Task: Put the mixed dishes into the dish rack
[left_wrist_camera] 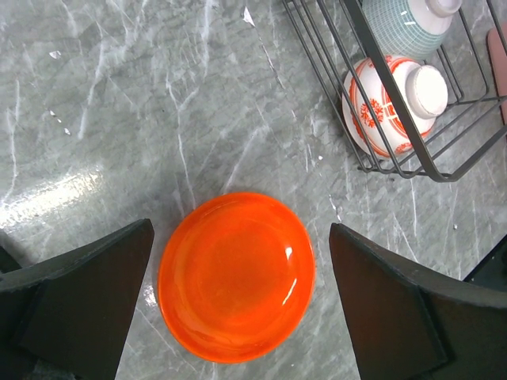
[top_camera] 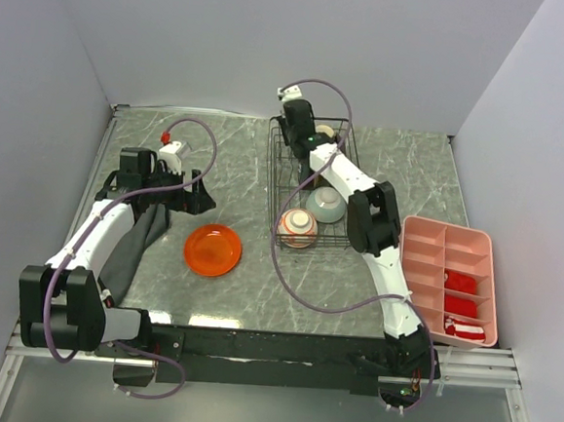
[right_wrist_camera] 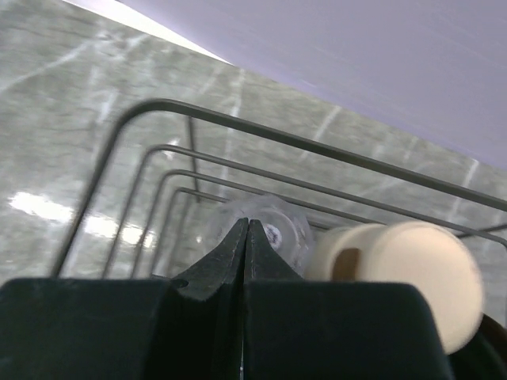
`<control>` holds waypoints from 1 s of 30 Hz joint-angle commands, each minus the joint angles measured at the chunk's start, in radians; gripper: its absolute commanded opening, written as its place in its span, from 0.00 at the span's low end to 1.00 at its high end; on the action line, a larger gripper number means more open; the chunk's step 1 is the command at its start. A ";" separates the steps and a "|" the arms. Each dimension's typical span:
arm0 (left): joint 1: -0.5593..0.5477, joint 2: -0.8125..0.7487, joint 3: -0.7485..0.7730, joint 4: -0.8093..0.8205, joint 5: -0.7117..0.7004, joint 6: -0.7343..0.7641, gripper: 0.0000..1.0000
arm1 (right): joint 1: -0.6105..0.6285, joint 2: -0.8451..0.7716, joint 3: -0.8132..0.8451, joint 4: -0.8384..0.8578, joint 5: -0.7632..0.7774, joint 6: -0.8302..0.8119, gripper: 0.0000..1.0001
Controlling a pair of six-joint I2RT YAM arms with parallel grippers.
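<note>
Smooth grey marble-look table [top_camera: 237,159], glossy under the lights. The dish rack [top_camera: 269,176] is a rectangular black wire basket with open grid sides, set right of centre towards the back. Inside it at the near end I see a glossy red floral bowl [top_camera: 298,228] with its white foot ring up, and a pale mint-green bowl [top_camera: 327,204] just behind it, also foot up. A small tan cup [right_wrist_camera: 412,277] is at the far end. The rigid pink plastic tray [top_camera: 424,244] at the right edge holds red items [top_camera: 462,284] in its near compartments. A limp black cloth [top_camera: 132,248] is on the left, under my left arm. The round glossy orange plate [top_camera: 212,250] lies flat on the table, outside the rack. Left gripper [left_wrist_camera: 242,293] has its jaws spread wide with the plate showing between them, untouched. Right gripper [right_wrist_camera: 247,237] is over the rack's far end, jaws pressed together, holding nothing. There's something clear [right_wrist_camera: 273,226] just behind its tips that I can't identify.
</note>
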 commanded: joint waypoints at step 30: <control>-0.015 0.313 0.158 -0.348 -0.130 0.467 0.82 | -0.079 -0.888 -0.502 -0.107 -0.739 0.283 0.70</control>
